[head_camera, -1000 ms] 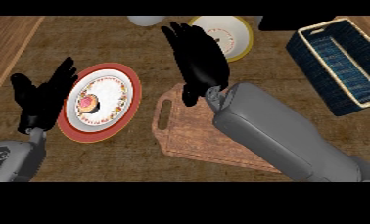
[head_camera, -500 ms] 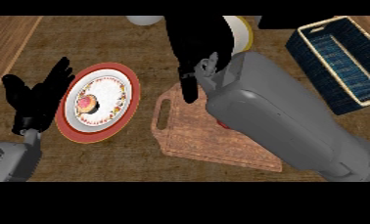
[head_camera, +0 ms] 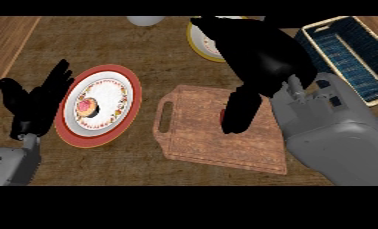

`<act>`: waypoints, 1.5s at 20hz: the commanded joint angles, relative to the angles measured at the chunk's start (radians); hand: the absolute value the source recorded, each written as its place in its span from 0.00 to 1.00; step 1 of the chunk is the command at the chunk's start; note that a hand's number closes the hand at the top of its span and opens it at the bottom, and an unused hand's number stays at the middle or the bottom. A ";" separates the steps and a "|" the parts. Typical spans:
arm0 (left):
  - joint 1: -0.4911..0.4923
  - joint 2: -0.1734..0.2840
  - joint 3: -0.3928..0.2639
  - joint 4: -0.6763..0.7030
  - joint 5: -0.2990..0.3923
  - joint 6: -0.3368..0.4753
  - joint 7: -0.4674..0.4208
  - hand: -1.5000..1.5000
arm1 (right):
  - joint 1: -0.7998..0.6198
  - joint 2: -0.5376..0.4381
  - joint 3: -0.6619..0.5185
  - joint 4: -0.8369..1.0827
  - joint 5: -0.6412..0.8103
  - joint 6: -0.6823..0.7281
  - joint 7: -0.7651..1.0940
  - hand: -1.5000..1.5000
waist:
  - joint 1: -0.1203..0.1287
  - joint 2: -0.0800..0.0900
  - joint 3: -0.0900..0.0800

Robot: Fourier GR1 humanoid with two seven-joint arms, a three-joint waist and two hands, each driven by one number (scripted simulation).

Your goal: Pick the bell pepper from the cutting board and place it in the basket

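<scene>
The wooden cutting board [head_camera: 199,138] lies at the middle of the counter, handle slot to the left. Only a red sliver of the bell pepper [head_camera: 221,116] shows on it, just left of my right thumb. My right hand [head_camera: 258,58] hangs over the board's far right part, fingers spread toward the upper left and thumb pointing down beside the pepper; it hides most of the pepper. The dark blue basket [head_camera: 341,53] with a pale rim stands at the far right. At the left edge my left hand [head_camera: 37,103] rests open, fingers up.
A red-rimmed plate [head_camera: 74,133] with a small pastry on it sits left of the board, next to my left hand. A yellow-rimmed plate [head_camera: 199,45] lies behind the board, partly under my right hand. A white object [head_camera: 145,20] stands at the back.
My right hand has moved right from the yellow-rimmed plate and up, above the cutting board, its thumb now pointing at the pepper. The left hand has barely moved.
</scene>
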 commanded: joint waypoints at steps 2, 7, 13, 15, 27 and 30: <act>-0.014 -0.029 -0.012 -0.058 -0.031 0.038 0.050 0.50 | 0.114 -0.049 -0.044 -0.208 -0.002 0.026 0.164 0.00 | 0.014 0.005 0.001; 0.026 -0.048 -0.001 -0.016 -0.053 -0.010 -0.017 0.50 | 0.349 -0.116 -0.038 -0.291 0.091 0.012 -0.020 0.00 | 0.022 0.011 0.000; 0.012 -0.058 0.026 -0.014 -0.072 -0.031 -0.010 0.50 | 0.564 -0.076 0.058 -0.302 0.371 -0.146 -0.234 0.00 | 0.029 0.013 0.001; -0.042 -0.081 0.023 0.042 -0.085 -0.029 -0.019 0.50 | 0.604 -0.096 0.049 -0.176 0.444 -0.243 -0.406 0.00 | 0.027 0.016 0.001; 0.001 -0.102 0.088 0.005 -0.112 -0.084 0.001 0.50 | 0.557 0.095 0.029 0.236 0.589 -0.387 -0.575 0.00 | 0.033 0.015 0.000; 0.004 -0.105 0.106 -0.012 -0.138 -0.090 0.019 0.50 | 0.574 0.128 0.030 0.227 0.606 -0.333 -0.554 0.00 | 0.032 0.013 0.000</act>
